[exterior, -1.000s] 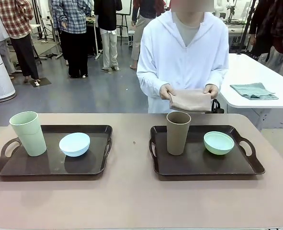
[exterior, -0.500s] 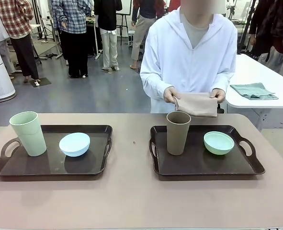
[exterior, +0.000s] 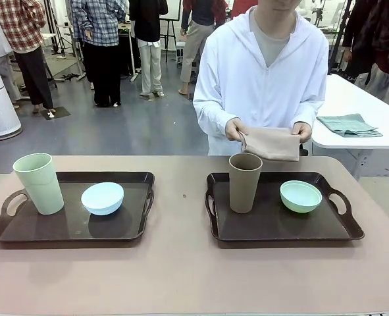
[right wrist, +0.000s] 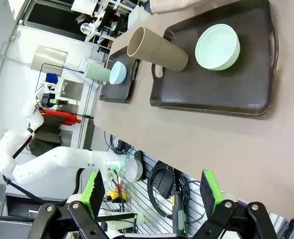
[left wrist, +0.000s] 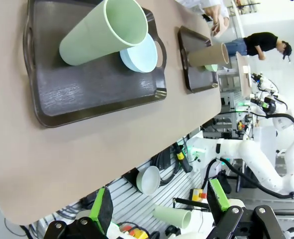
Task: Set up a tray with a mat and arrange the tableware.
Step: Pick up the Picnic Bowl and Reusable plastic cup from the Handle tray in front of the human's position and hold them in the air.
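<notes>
Could tip the tall brown tumbler (exterior: 245, 182), standing at 9 o'clock of the mint green bowl (exterior: 301, 195) on the tray (exterior: 273, 227), when clearing room for the folded mat (exterior: 271, 143) held at 12 o'clock, left gripper (left wrist: 159, 191) and right gripper (right wrist: 150, 177) both spread wide, empty.

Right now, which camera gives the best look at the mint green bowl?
The right wrist view: it looks down into the mint green bowl, so the whole rim and inside show. The front view shows it side-on, on the right tray. In the left wrist view the brown tumbler hides most of it.
</notes>
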